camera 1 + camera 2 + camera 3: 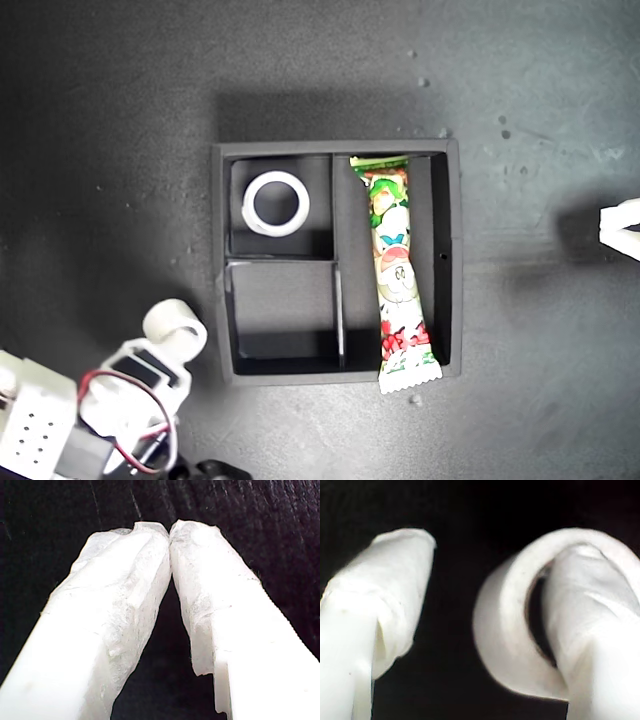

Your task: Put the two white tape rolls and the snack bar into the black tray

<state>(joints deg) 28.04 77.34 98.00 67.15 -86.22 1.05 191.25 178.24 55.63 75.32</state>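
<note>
Second gripper [455,610]: jaws apart, one finger [590,610] threaded through the thin-walled tape roll [507,630], so the roll hangs on that finger and is not pinched between the two. The exterior view shows the same roll [176,325] on the arm tip just outside the black tray [450,250], beside the tray's wall next to the empty small compartment [280,305].

First gripper [170,530]: fingertips touching, closed with nothing between them, dark table surface behind. The exterior view shows only a white tip [622,228], well away from the tray on the side opposite my second gripper.

Tray contents:
- small compartment farther from my second gripper: second tape roll [277,203], lying flat, hole up.
- small compartment nearer my second gripper: nothing in it.
- long compartment: snack bar [395,270], lying lengthwise, green end at the far wall, red-lettered crimped end sticking out over the near wall onto the rim.
</note>
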